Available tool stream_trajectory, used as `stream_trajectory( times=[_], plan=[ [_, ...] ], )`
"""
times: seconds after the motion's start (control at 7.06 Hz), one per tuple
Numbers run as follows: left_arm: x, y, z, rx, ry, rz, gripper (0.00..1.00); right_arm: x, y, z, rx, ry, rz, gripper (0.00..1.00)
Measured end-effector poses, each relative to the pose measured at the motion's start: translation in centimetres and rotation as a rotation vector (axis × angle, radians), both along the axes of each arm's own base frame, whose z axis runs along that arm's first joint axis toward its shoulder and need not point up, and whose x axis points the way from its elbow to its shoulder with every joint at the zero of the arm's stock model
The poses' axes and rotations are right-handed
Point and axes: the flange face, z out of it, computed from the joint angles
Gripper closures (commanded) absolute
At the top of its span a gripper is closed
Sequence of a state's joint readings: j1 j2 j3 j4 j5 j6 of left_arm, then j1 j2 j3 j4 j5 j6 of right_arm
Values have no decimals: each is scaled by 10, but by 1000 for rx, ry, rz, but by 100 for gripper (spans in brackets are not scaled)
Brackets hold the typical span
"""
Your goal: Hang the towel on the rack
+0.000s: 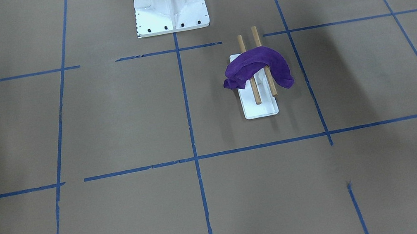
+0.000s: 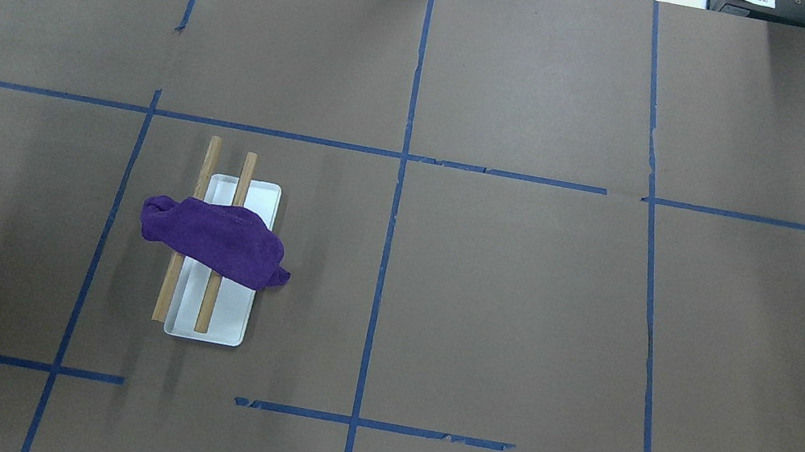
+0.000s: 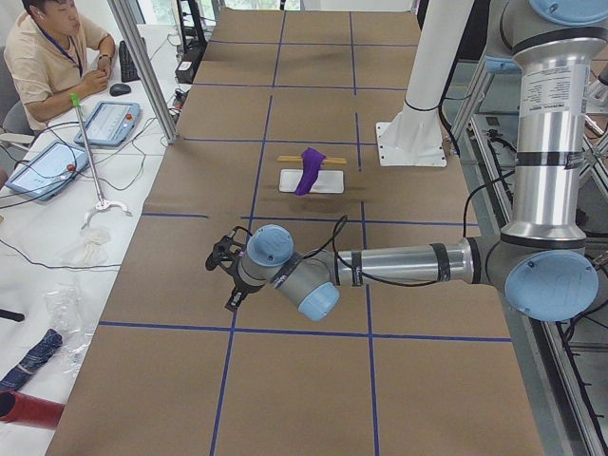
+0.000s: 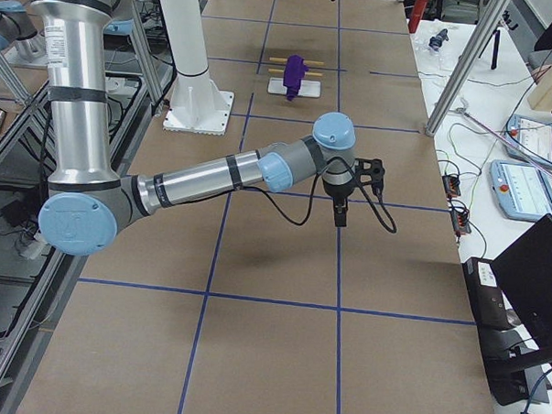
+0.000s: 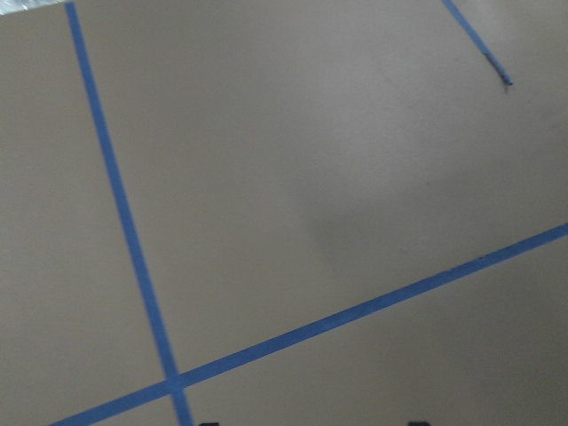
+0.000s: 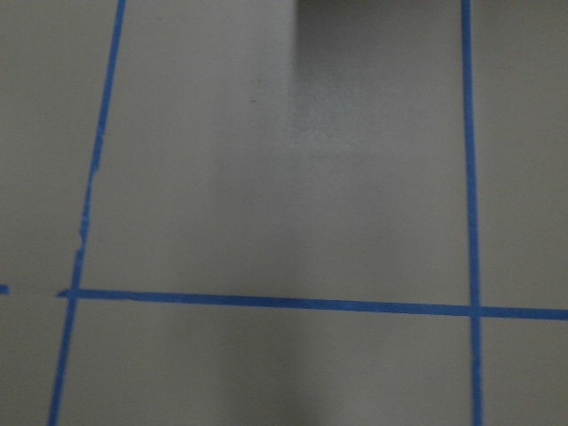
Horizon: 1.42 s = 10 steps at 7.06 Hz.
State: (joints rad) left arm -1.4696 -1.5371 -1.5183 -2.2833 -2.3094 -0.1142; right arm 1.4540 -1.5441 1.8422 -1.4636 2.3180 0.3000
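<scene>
Two wooden dowels (image 2: 207,167) of the rack (image 2: 233,316) carry the purple towel (image 2: 213,241), which lies draped across both. One end of it hangs past the outer dowel toward the counter's left end. The other droops over the edge of the white base, toward the counter's middle. The rack stands in the left half of the counter (image 2: 518,321), about midway between the robot's edge and the operators' edge, with the white pedestal (image 1: 170,6) well apart at the robot's edge. Blue tape lines (image 2: 385,256) divide the brown surface into squares.

The left end effector (image 3: 226,280) hangs above the counter near its left end, well apart from the rack. It is partly spread. The right end effector (image 4: 340,214) hangs above the counter near its right end, fingers pointing down, and it is wide open. Both wrist views show only bare brown surface and tape.
</scene>
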Motion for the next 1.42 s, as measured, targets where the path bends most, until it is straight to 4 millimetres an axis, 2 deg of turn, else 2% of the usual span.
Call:
stream_trajectory(
  times=[0.28,0.42,0.57,0.71,1.13,1.42],
  plan=[
    [-24,0,-46,-76,-42,-6,24,51,16,28,22,76,-156,0],
    [-33,4,-68,-113,-47,-16,24,63,23,30,9,83,-202,0],
    [-41,8,-81,-151,-50,-20,8,67,31,32,-10,82,-225,0],
    [-45,16,-85,-194,-51,-17,0,68,40,44,-39,75,-236,0],
    [-40,65,-36,-322,3,49,0,54,54,78,-111,64,-272,0],
    [-24,69,-28,-354,14,81,0,40,63,93,-113,69,-303,0]
  ],
)
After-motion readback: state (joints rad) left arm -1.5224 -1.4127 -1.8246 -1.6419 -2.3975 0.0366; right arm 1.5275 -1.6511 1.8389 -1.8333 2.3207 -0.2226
